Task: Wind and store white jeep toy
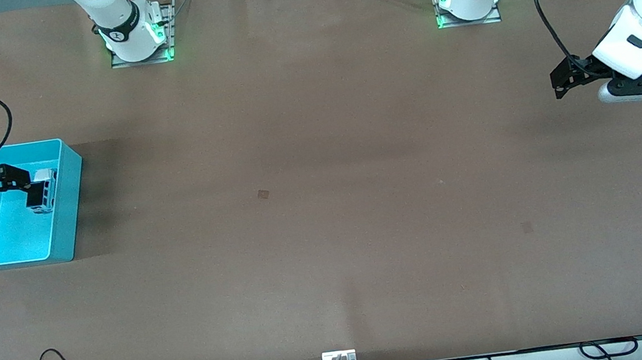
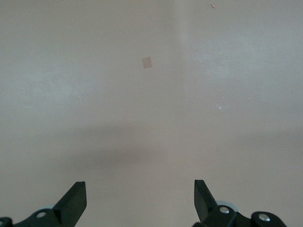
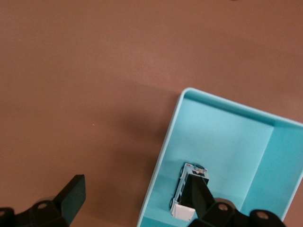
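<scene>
Brown table (image 1: 324,204) fills the front frame, both arm bases along the top edge, cables along the bottom edge.

Bin (image 1: 69,240): cyan, open-topped, at mid-left of the front frame, toward the right arm's end of the table. Sits flat on the table.

Jeep (image 1: 44,190): inside the bin, against the wall that faces the table's middle. In the right wrist view it shows white with a black panel and dark wheels, lying on the bin (image 3: 227,137) floor near one corner; one black finger (image 3: 196,198) partly covers the jeep (image 3: 182,187) in the lower middle of that frame.

Right gripper (image 1: 26,183): at the left edge of the front frame, over the bin, jaws spread wide. Second finger sits at the lower left of the right wrist frame, out over bare table (image 3: 85,94), so the jaws straddle the bin wall from above. Nothing clamped between them. Can't tell whether the fingertip is touching the jeep or is clear of it.

Left gripper (image 1: 559,85): upper right of the front frame, over bare table at the left arm's end, waiting. Jaws wide apart, nothing between them. Left wrist view shows both fingers (image 2: 75,203) along the bottom edge and plain table (image 2: 151,94), with a small square mark (image 2: 147,62) above centre.
</scene>
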`<act>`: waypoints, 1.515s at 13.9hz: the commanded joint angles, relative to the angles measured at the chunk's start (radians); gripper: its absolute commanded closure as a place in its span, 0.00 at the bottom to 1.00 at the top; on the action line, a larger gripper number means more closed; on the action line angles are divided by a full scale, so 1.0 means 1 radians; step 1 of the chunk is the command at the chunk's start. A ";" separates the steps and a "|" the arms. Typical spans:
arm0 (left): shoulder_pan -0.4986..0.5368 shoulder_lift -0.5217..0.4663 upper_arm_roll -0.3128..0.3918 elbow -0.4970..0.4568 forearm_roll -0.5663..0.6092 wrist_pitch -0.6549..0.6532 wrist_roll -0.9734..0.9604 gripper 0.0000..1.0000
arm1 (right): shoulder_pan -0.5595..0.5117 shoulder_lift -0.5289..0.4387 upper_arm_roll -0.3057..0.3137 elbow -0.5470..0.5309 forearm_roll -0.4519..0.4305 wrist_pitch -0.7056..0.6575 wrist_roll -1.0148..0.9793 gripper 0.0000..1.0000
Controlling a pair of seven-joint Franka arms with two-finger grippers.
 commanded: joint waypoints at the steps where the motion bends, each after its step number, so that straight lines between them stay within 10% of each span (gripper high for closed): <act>1: -0.004 -0.003 0.001 0.015 -0.002 -0.019 0.019 0.00 | 0.049 -0.030 -0.006 0.010 -0.004 -0.026 0.051 0.00; 10: -0.004 -0.003 0.001 0.015 -0.002 -0.019 0.018 0.00 | 0.204 -0.173 -0.011 0.030 -0.004 -0.127 0.232 0.00; 21: -0.004 -0.003 0.001 0.015 -0.002 -0.019 0.018 0.00 | 0.255 -0.045 -0.020 0.383 -0.002 -0.346 0.408 0.00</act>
